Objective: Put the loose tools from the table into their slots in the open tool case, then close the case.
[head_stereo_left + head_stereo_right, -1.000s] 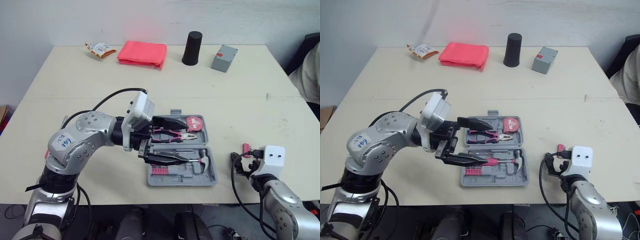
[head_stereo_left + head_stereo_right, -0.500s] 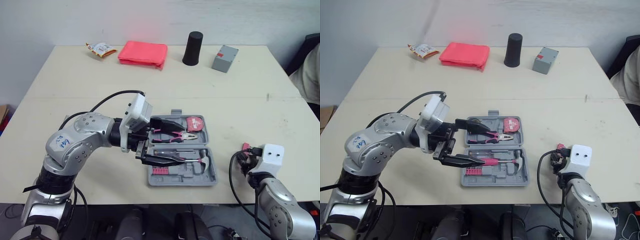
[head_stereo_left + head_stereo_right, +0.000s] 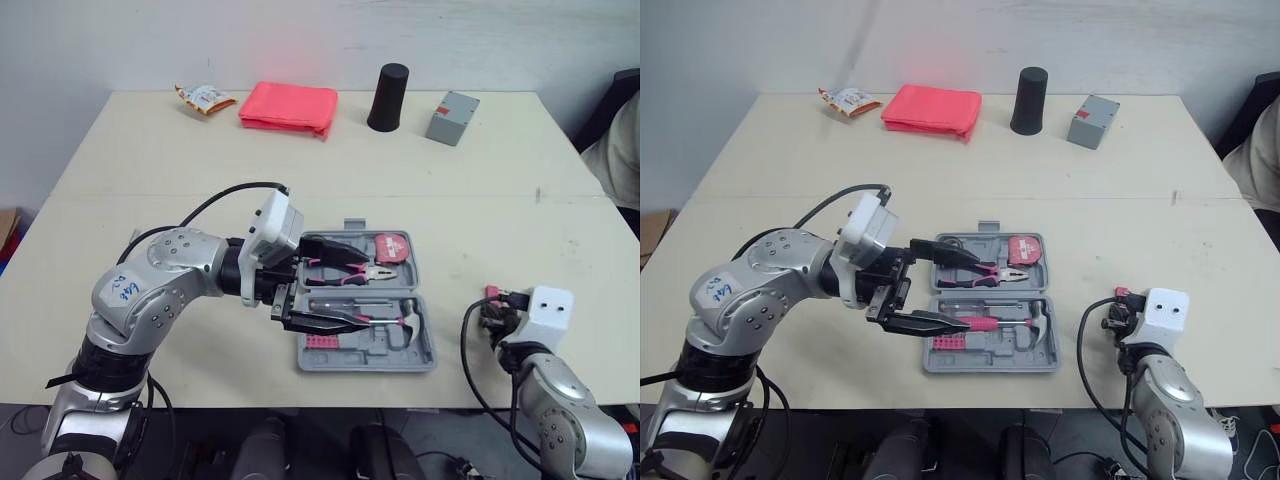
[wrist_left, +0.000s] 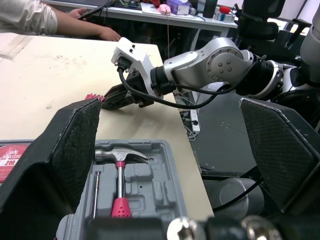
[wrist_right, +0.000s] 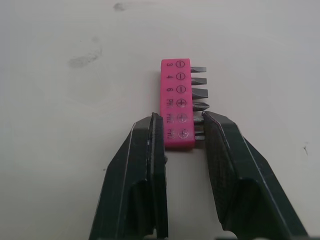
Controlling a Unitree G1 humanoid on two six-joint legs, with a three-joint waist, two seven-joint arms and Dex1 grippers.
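The grey tool case [image 3: 365,352] lies open in the middle of the table. It holds pink-handled pliers [image 3: 345,270], a red tape measure [image 3: 390,247] and a hammer [image 3: 398,320]. My left gripper [image 3: 362,285] hovers over the case with its fingers wide open and empty. A pink bit holder [image 5: 176,100] lies flat on the table near the right front edge. My right gripper [image 5: 179,120] is shut on its near end, one finger [image 5: 150,150] on each side. The left wrist view shows the same right gripper [image 4: 112,97] at the bit holder [image 4: 92,96].
At the back of the table are a snack packet [image 3: 205,97], a folded pink cloth [image 3: 287,105], a black cup [image 3: 385,97] and a grey box [image 3: 451,117]. A person's sleeve [image 3: 615,140] shows at the right edge. The bit holder lies close to the table's front edge.
My right gripper's fingers have closed in on the bit holder. The left arm has drawn back slightly to the left over the case, still open.
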